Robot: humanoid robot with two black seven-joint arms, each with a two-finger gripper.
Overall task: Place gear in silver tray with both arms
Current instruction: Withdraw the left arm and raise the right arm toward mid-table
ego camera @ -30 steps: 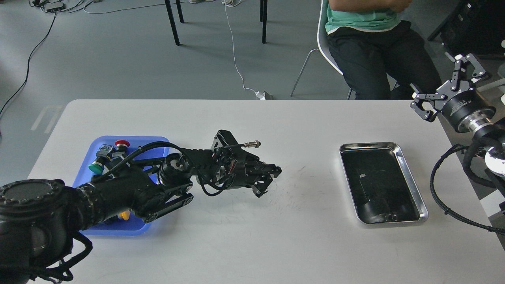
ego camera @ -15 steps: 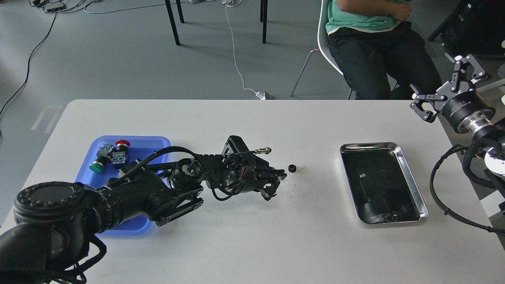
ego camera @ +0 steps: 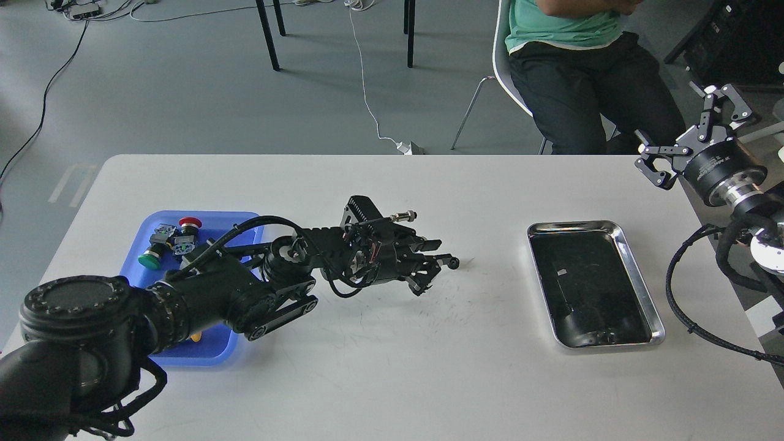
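Reaching low across the tabletop (ego camera: 392, 367) toward the silver tray (ego camera: 637, 288), the left tool (ego camera: 438, 266) has fingers apart beside the small gear (ego camera: 454, 262), while the right tool (ego camera: 689, 138) waits spread beyond the tray.

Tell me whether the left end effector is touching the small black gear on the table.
Cannot tell. In the head view the gear sits right at the left end effector's fingertip; both are black, so neither gap nor contact shows plainly.

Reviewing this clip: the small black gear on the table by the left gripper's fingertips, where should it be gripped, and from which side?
Across its toothed rim, coming from above. The gear looks to lie flat on the white table, so only its rim offers opposing faces. The left gripper is open beside it.
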